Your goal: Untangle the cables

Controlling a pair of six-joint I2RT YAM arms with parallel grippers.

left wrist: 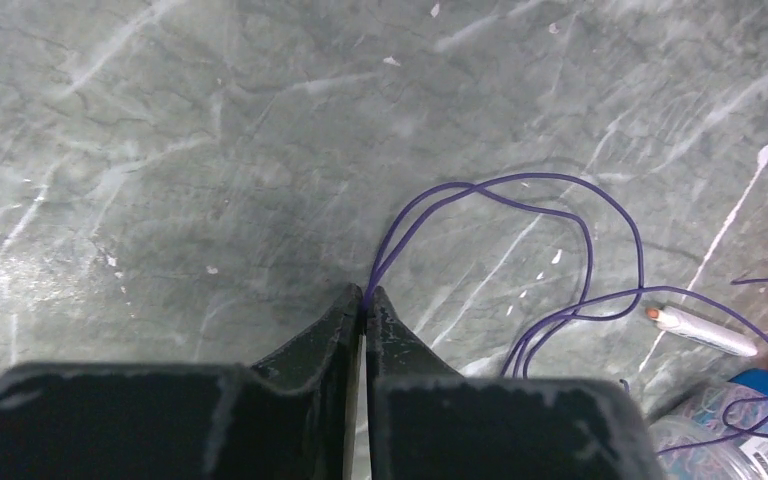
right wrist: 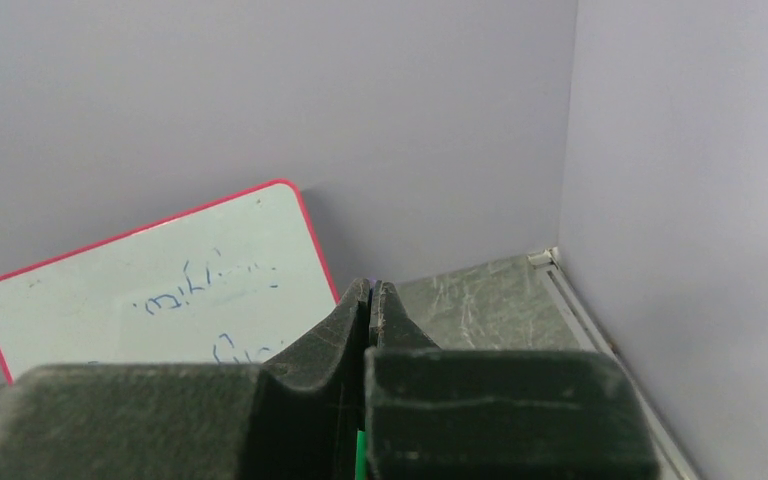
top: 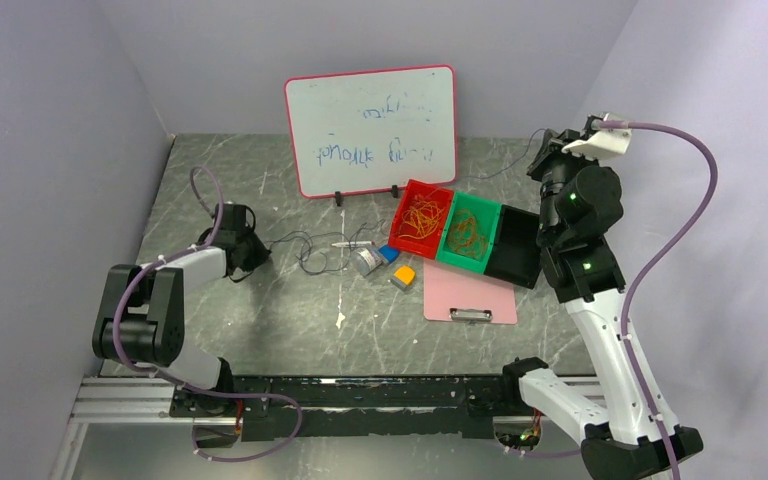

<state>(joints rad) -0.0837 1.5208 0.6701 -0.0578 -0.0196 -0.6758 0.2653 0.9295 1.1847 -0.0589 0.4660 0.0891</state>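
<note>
Left fingers (left wrist: 332, 335) pinch purple cable (left wrist: 538, 176) at my tips — grip low to draw it flat; loops lie toward 2 o'clock. Right fingers (right wrist: 345, 322) pressed together, raised high — cable between? Can't tell.

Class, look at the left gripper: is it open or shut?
The left gripper is shut on the purple cable: its tips meet, two strands emerging between them.

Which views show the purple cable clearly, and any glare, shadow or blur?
Top external: evenly lit, sharp, but the purple cable is a faint hairline. Left wrist: cable crisp, soft shadow by the left end effector, no glare. Right wrist: right end effector slightly blurred up close.
</note>
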